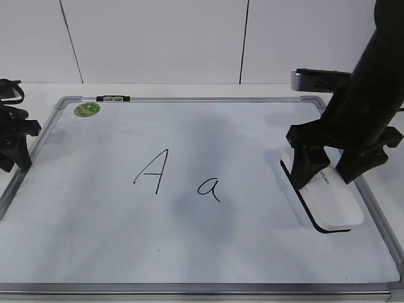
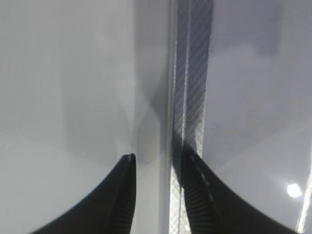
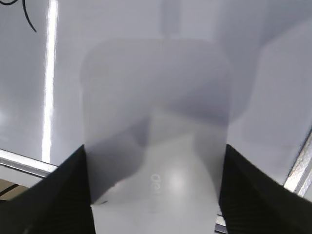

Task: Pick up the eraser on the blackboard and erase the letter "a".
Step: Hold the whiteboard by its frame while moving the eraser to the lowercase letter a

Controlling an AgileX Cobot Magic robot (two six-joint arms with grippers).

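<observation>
The white eraser (image 1: 331, 202) lies flat on the blackboard (image 1: 189, 252) near its right frame. My right gripper (image 1: 324, 183) straddles the eraser's far end with a finger pressed against each long side. In the right wrist view the eraser (image 3: 161, 146) fills the gap between the fingers (image 3: 155, 195), grey lettering on top. The small letter "a" (image 1: 210, 188) is at the board's middle, well left of the eraser. My left gripper (image 1: 16, 165) rests over the board's left frame, open and empty (image 2: 156, 161).
A capital "A" (image 1: 151, 172) stands left of the small "a". A green sticker (image 1: 87, 109) and a small black-and-silver clip (image 1: 113, 98) sit at the board's top left. The silver frame (image 2: 190, 97) runs between the left fingers. A black marker stroke (image 3: 27, 17) shows top left.
</observation>
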